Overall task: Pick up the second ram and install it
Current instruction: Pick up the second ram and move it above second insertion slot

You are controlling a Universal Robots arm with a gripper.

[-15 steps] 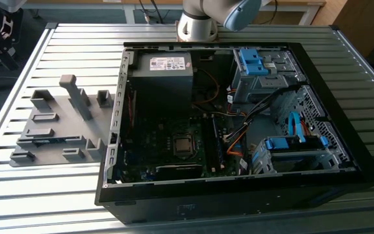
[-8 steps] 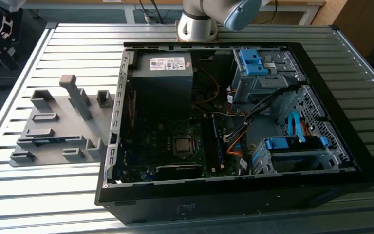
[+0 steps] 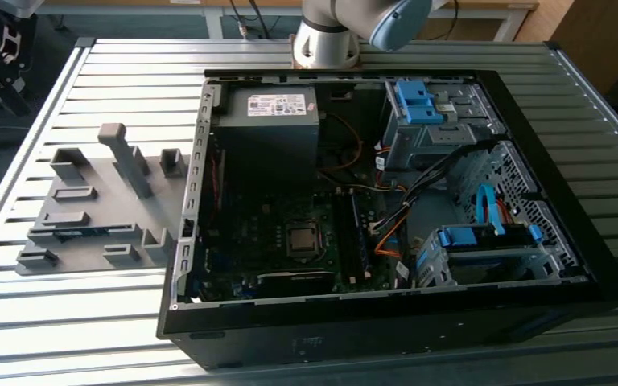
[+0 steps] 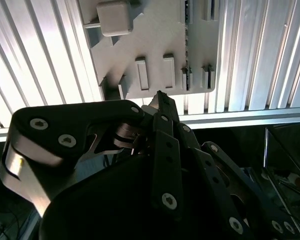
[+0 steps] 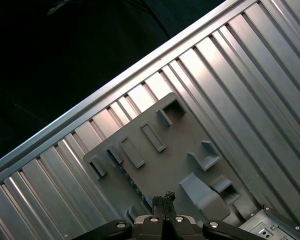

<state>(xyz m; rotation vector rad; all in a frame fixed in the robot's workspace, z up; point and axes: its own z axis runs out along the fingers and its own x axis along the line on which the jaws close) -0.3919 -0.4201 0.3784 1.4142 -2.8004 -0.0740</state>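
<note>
The second ram (image 3: 74, 234) is a thin blue-green strip standing on edge in the grey holder tray (image 3: 94, 211), on the exterior view's left. It appears as a dark thin line across the tray in the second wrist view (image 4: 186, 75) and in the first wrist view (image 5: 131, 181). My gripper (image 5: 163, 197) hangs well above the tray, its black fingertips (image 4: 160, 97) pressed together with nothing between them. It touches neither the ram nor the tray (image 4: 150, 35).
An open black computer case (image 3: 395, 314) lies beside the tray, with a green motherboard (image 3: 287, 241), a grey power supply (image 3: 269, 108) and blue drive brackets (image 3: 481, 237). Upright grey posts (image 3: 126, 157) rise from the tray. The slatted metal table (image 3: 62, 322) ends just beyond the tray.
</note>
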